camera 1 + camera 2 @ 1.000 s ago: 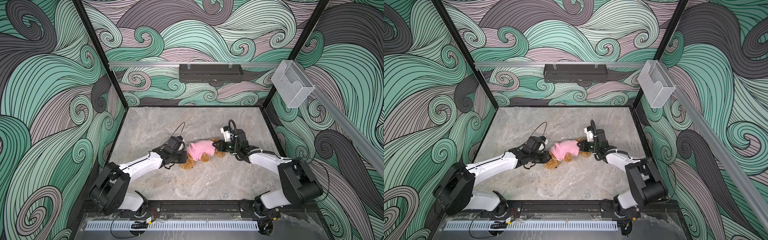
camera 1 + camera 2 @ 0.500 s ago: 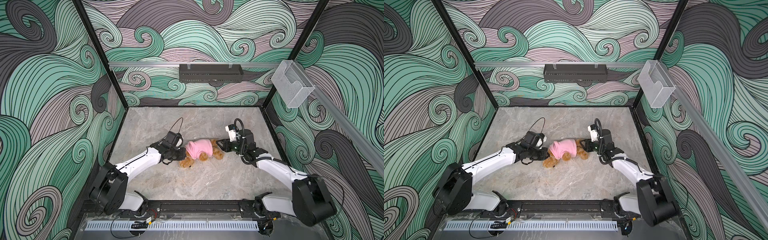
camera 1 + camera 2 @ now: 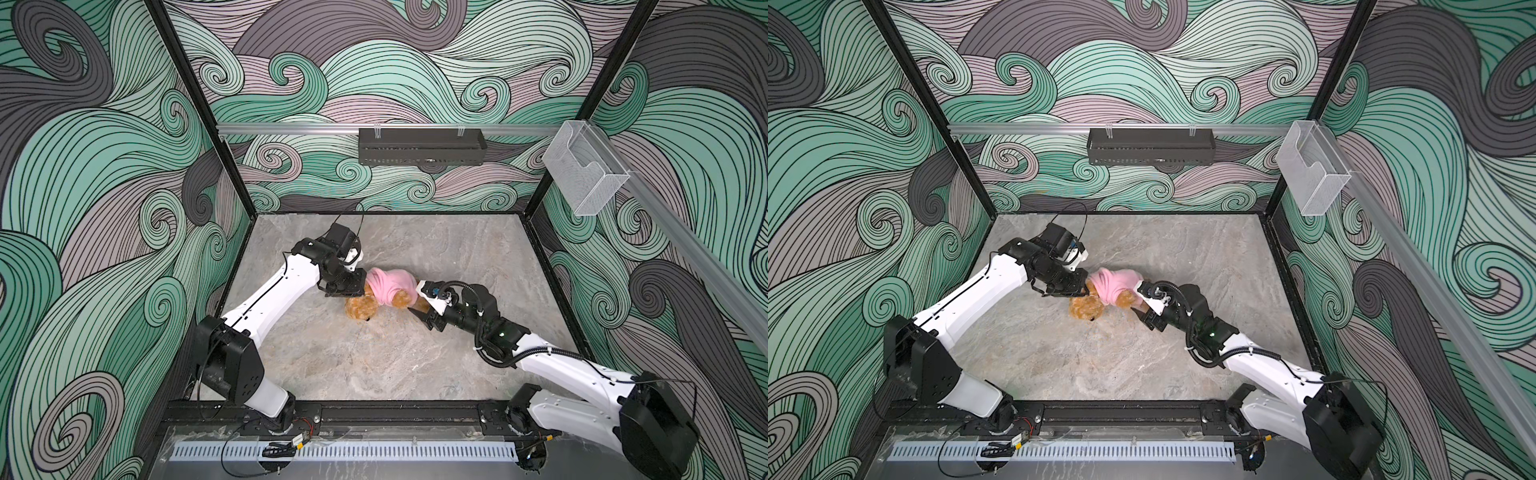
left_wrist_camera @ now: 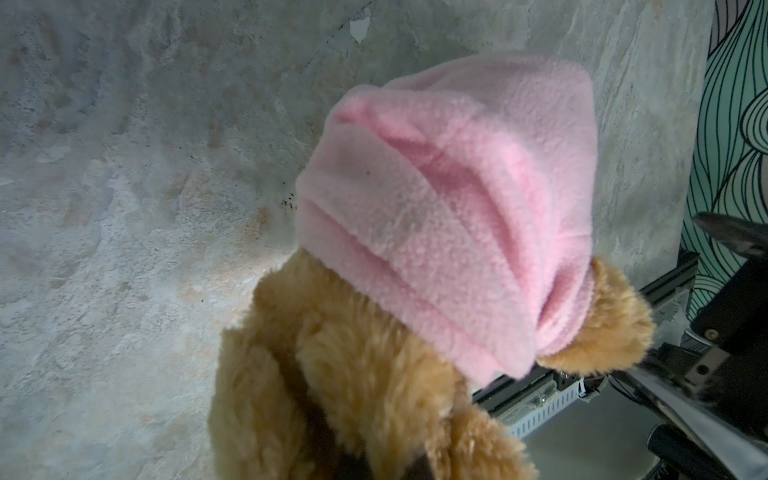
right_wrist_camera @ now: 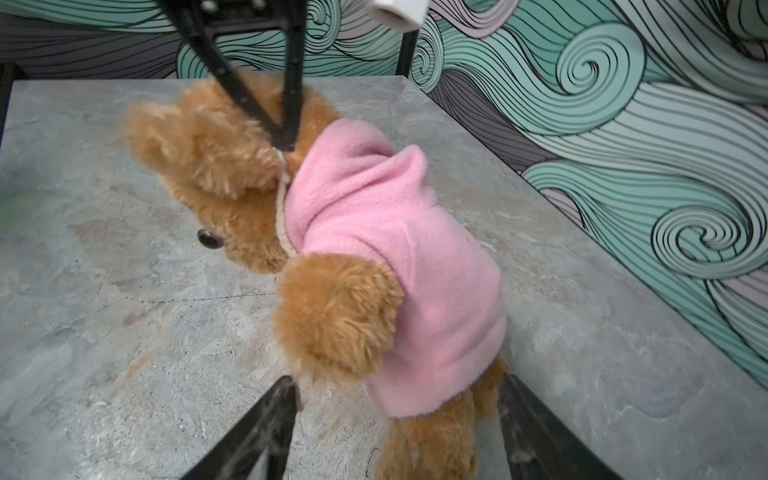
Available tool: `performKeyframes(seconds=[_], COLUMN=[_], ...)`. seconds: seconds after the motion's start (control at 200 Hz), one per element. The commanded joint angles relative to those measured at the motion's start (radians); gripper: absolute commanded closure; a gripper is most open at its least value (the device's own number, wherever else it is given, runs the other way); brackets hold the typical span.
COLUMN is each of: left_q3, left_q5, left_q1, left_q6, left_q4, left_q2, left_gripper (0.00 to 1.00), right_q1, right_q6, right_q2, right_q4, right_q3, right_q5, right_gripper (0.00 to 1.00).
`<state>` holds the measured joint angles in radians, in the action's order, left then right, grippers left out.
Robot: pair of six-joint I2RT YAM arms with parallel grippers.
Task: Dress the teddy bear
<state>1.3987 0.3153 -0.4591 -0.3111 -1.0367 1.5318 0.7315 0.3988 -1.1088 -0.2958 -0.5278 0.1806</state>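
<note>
Left claw (image 3: 352, 287) is pinched shut in the fur behind the teddy bear's (image 3: 360, 308) head, beside the hood of the pink garment (image 3: 390, 286). The right claw (image 3: 419, 306) stands wide, jaws straddling the legs, gripping nothing. The teddy bear is at about the middle of the surface (image 3: 374, 365), between both claws. With the garment over the body and an arm through its sleeve, this looks like finishing. Next, the right claw should close on the hem and tug it down.
</note>
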Motion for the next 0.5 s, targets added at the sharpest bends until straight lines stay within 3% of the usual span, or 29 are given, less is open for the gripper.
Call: performKeyframes(seconds=[0.0,0.205,0.285,0.345,0.415,0.495], left_q3=[0.063,0.104,0.11,0.116,0.126,0.148], left_q5=[0.032,0.091,0.089,0.09,0.09,0.062], left_q1=[0.004,0.004,0.003,0.003,0.004,0.009], left_q6=[0.056,0.052,0.056,0.059,0.069,0.079], left_q4=[-0.123,-0.144,-0.15,-0.152,-0.153,-0.163], left_q2=[0.02,0.04,0.04,0.042,0.047,0.058], left_gripper=[1.0,1.0,1.0,1.0,1.0,0.86], right_q1=[0.051,0.124,0.136,0.139,0.143,0.143], right_q6=[0.156,0.23,0.231,0.212,0.182,0.117], right_q2=[-0.047,-0.2,-0.25,-0.285,-0.313,-0.32], right_q4=[-0.02,-0.062,-0.093,-0.095,-0.092,-0.087], right_q3=[-0.053,-0.124,-0.151,-0.172,-0.19,-0.193], right_q5=[-0.054,-0.127,-0.147,-0.143,-0.143,-0.143], right_gripper=[0.23,0.26,0.31,0.4,0.62,0.78])
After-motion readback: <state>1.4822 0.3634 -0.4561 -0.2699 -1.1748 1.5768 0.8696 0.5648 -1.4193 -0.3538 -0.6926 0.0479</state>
